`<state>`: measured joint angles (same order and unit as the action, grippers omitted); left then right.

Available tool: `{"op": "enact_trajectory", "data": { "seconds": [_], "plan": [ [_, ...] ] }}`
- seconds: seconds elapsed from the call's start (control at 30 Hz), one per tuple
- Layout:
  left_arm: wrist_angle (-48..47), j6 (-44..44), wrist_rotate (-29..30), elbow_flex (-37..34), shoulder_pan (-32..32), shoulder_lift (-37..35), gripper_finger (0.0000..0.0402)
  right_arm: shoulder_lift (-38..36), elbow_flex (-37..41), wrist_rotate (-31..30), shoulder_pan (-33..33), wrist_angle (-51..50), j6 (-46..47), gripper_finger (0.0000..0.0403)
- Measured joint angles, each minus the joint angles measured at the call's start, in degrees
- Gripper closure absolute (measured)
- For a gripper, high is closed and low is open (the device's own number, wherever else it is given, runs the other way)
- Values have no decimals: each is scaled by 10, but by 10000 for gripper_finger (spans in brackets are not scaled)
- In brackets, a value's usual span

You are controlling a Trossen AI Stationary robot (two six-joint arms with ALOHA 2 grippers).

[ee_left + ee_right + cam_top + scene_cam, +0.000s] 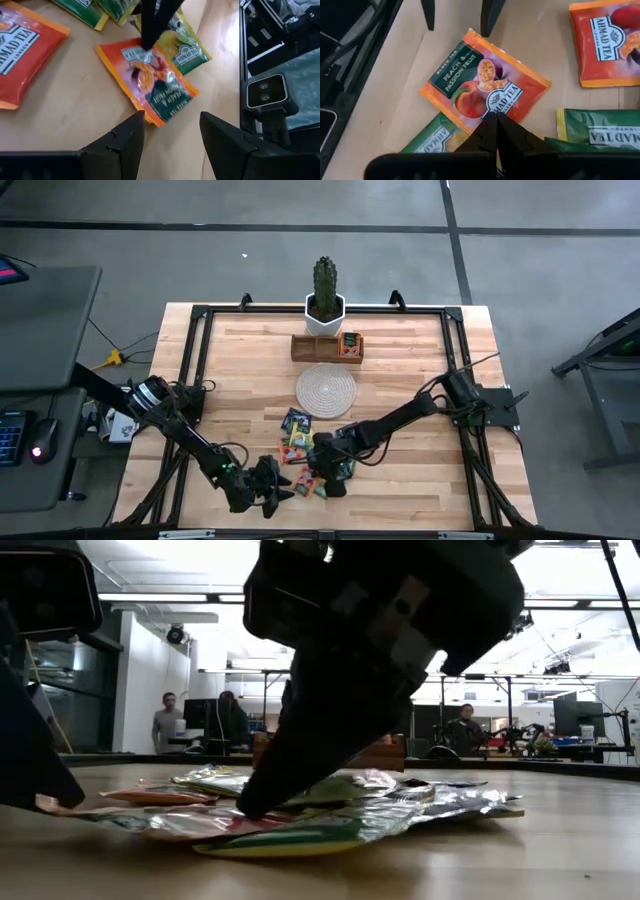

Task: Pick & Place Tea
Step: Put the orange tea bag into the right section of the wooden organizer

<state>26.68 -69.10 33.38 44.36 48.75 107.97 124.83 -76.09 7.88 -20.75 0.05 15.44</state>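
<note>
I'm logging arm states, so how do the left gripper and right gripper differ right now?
The left gripper is open; the right gripper is shut. The left gripper hovers just short of the peach sachet, touching nothing, while the right gripper's closed tip presses on that sachet's edge. Both are dark, two-fingered, and point at the same sachet from opposite sides.

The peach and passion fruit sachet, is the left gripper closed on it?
No, the left gripper stands open beside the peach sachet, not gripping it.

A lab or open-plan workshop: ceiling strip lights (pixel 150 597), monitors (pixel 573 718) (people (pixel 167 722) standing behind), metal-framed wooden table (pixel 400 350).
</note>
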Motion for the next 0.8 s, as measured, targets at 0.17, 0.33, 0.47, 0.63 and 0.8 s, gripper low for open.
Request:
{"op": "enact_trajectory", "data": {
  "seconds": [0.17,0.33,0.47,0.63,0.8],
  "plan": [
    [2,-32,-1,0,0,-1,214,2,1,-6,1,17,24,403],
    [3,-59,-13,1,-1,-2,214,4,2,-10,5,36,36,403],
    [-18,-66,-20,3,-1,-2,214,4,2,-12,5,39,36,403],
    [-31,-113,-22,2,-2,-3,214,4,2,-13,3,38,35,403],
    [-28,-229,-123,2,-29,-4,214,4,2,-18,-2,37,36,403]
  ]
}}
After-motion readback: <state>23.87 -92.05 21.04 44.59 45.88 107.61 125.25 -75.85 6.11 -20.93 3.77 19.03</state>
